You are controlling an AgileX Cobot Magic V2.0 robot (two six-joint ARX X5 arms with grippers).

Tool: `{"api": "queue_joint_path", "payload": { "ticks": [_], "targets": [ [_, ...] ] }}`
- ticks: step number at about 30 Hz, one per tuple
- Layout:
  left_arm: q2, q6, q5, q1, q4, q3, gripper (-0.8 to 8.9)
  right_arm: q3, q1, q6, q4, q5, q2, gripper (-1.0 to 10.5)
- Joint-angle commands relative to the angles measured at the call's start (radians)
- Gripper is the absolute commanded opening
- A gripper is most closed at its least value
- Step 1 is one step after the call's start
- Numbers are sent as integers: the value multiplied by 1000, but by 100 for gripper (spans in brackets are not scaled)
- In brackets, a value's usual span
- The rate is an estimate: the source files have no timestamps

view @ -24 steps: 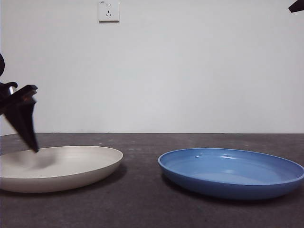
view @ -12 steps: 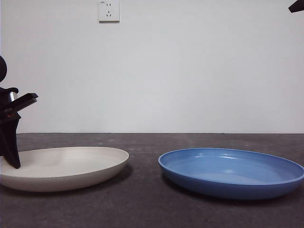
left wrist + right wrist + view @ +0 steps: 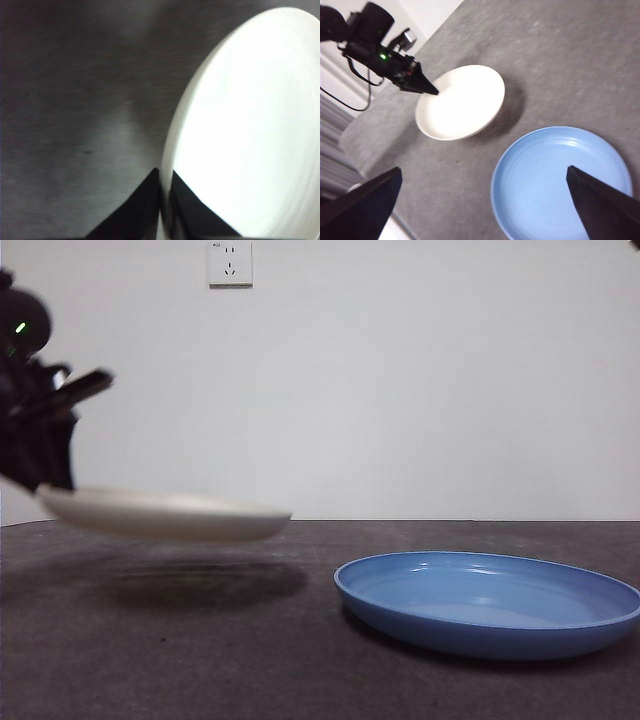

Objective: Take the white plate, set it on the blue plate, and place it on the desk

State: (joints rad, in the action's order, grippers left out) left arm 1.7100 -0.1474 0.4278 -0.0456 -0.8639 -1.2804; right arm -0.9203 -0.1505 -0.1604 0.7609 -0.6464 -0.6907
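The white plate [image 3: 170, 513] hangs in the air at the left, lifted clear of the desk [image 3: 300, 660], its shadow below it. My left gripper [image 3: 42, 475] is shut on the plate's left rim; in the left wrist view its jaws pinch the rim of the white plate [image 3: 250, 130] at the left gripper [image 3: 164, 192]. The blue plate [image 3: 488, 600] rests on the desk at the right, seen also as the blue plate [image 3: 565, 182] beside the raised white plate [image 3: 460, 102]. My right gripper [image 3: 482, 200] stands open high above both, away from them.
A white wall with a socket [image 3: 229, 262] stands behind the desk. The left arm [image 3: 375, 42] reaches in from the desk's left edge.
The left gripper has risen and moved slightly right with the white plate, which was resting on the desk and now hangs above it. The blue plate has not moved.
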Motion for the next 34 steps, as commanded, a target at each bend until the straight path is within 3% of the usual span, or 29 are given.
{"api": "queue_joint_path", "payload": {
  "ticks": [1, 8, 22, 34],
  "targets": [
    [16, -26, 7, -51, -62, -89, 9, -39, -1, 29, 49, 65, 14, 567],
    [17, -56, 14, -211, -106, -190, 9, -111, -2, 101, 199, 181, 55, 567],
    [184, -174, 14, -504, -12, -314, 9, -195, -3, 118, 288, 199, 126, 567],
    [420, -152, 14, -593, -84, -529, 9, -195, -3, 127, 362, 237, 171, 567]
  ]
}}
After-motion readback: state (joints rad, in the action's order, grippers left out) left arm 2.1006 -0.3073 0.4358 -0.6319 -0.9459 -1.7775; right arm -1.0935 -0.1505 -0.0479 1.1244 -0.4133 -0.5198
